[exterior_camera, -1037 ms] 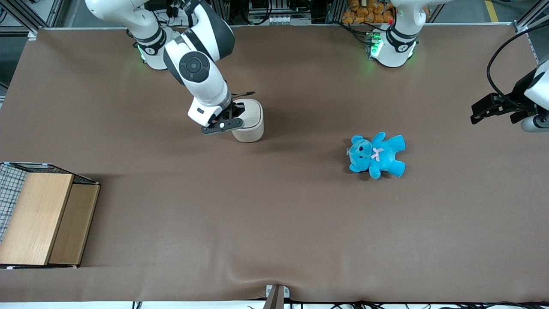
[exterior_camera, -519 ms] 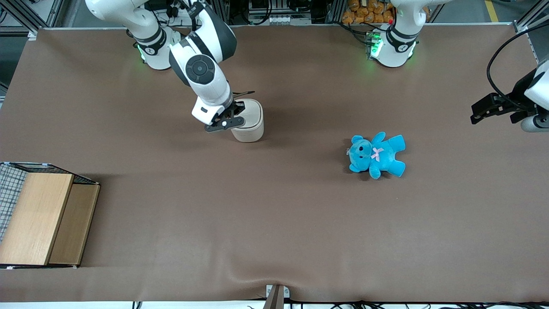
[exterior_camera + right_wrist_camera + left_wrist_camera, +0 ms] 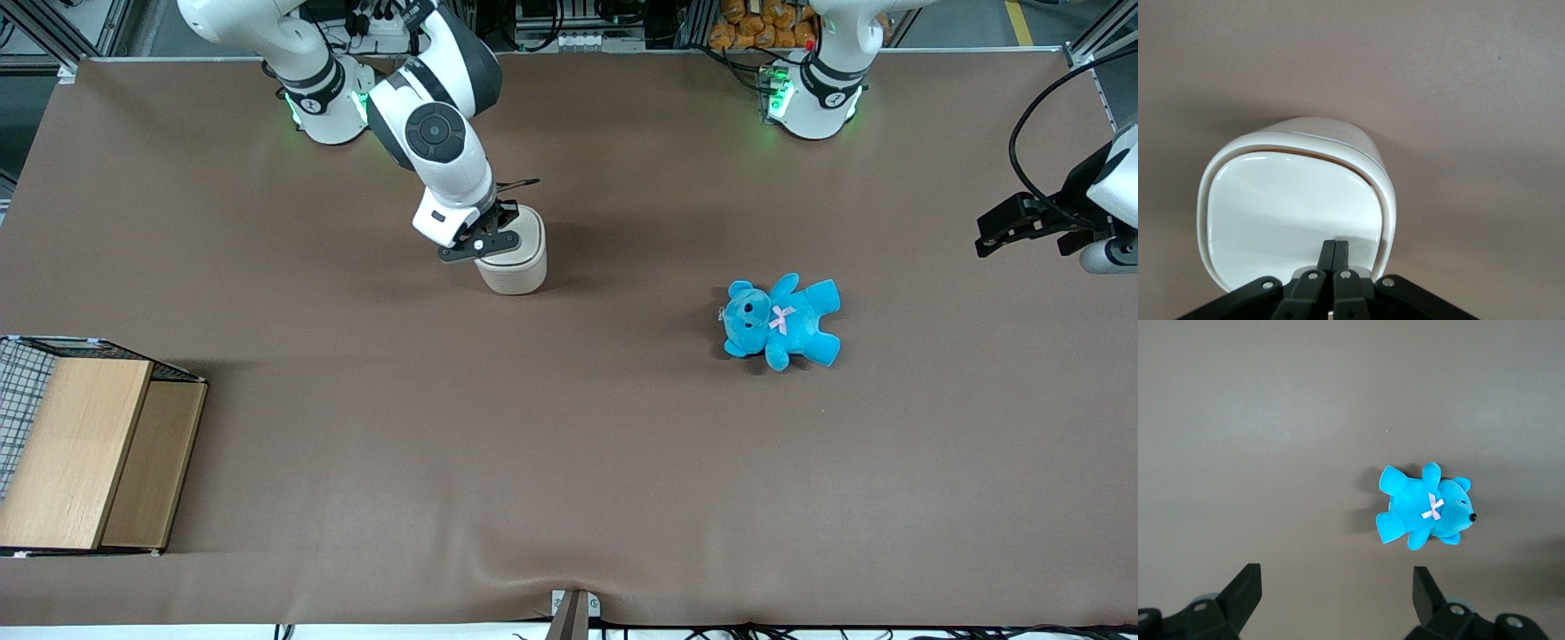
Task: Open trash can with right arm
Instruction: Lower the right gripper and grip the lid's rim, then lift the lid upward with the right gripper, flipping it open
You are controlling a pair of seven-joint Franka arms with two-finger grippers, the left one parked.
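**Gripper on bin lid, fingers pressed together**

Front view: the bin (image 3: 514,260) stands upright on the brown worktop (image 3: 569,444), nearer the edge where the arm bases sit than the front edge, and toward the working arm's end. The right arm (image 3: 440,151) reaches down from its base at that edge. Its gripper (image 3: 484,241) sits on top of the bin, over the lid's side facing the working arm's end. Lid looks closed or nearly so from here. A blue teddy (image 3: 781,321) lies flat, well apart from the bin, toward the parked arm's end and a little nearer the camera. A wooden box (image 3: 89,453) with a wire mesh panel sits at the front corner of the working arm's end.

Left wrist view: only the teddy (image 3: 1426,507) on bare worktop, lying on its back, pink bow on chest.

Right wrist view: looking down on the bin (image 3: 1298,207). The glossy white lid shows a thin dark gap along one edge, between lid and body. The gripper (image 3: 1334,255) has both fingers closed against each other, nothing held between them; the tips rest on the lid close to its rim.
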